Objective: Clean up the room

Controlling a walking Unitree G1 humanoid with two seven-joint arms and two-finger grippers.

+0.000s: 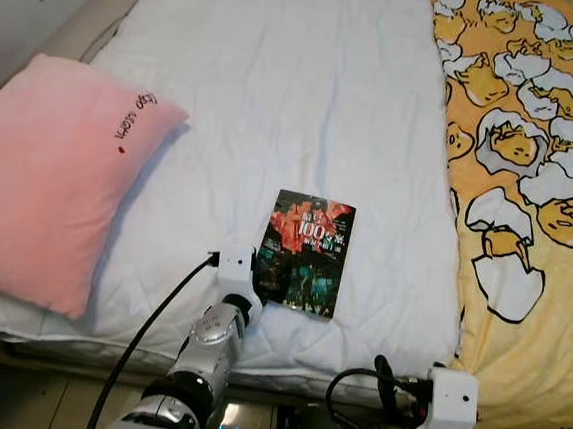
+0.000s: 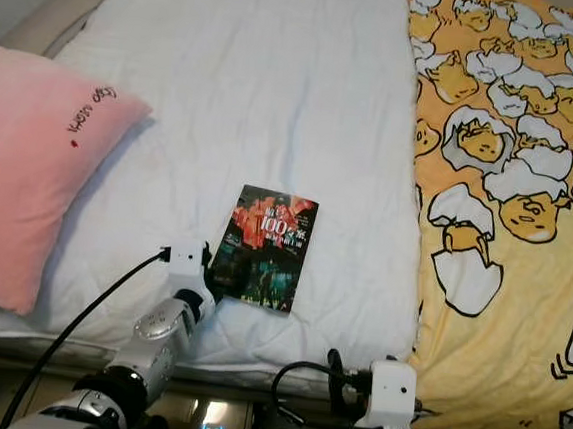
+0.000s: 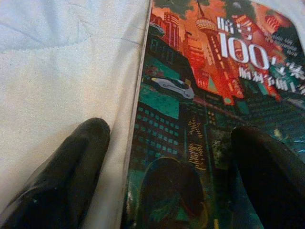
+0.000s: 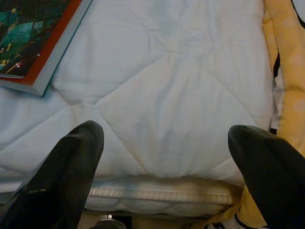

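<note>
Left gripper extended onto bed, jaws apart astride book edge; right gripper low, jaws apart.

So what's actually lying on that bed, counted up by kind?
Books: 1, the dark book with a red cityscape cover, the left gripper open at its near corner
Pillows: 1, the pink pillow
Blankets: 1, the yellow egg-print blanket
Mattress pads: 1, the white quilted pad
Total: 4
</note>
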